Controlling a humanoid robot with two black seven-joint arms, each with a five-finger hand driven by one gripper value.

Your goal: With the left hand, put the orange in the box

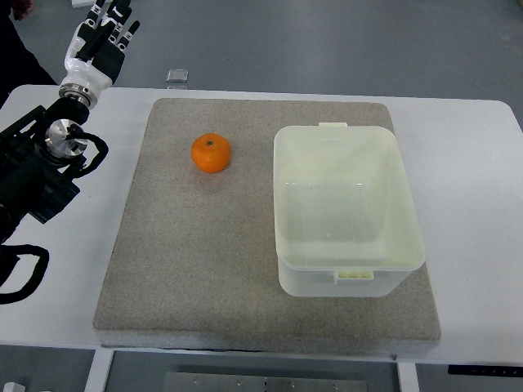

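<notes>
The left hand (102,45) hangs past the far left corner of the desk (478,163), its white-and-black fingers (122,28) loosely extended and spread, holding nothing. Its black arm runs back along the desk's left edge toward the near side.

The orange (211,153) sits well apart from the hand, nearer the robot and off to its right, on the grey mat (188,261) that covers most of the desk. Bare mat lies all around the fruit, and the strip of white desk and mat edge between hand and orange carries nothing.

Further right of the orange, clear of it, stands the pale open box (282,212), its interior bare. Its near wall comes close to the mat's near edge. A small clear square object (177,76) rests on the floor just beyond the desk's far edge, right of the hand.
</notes>
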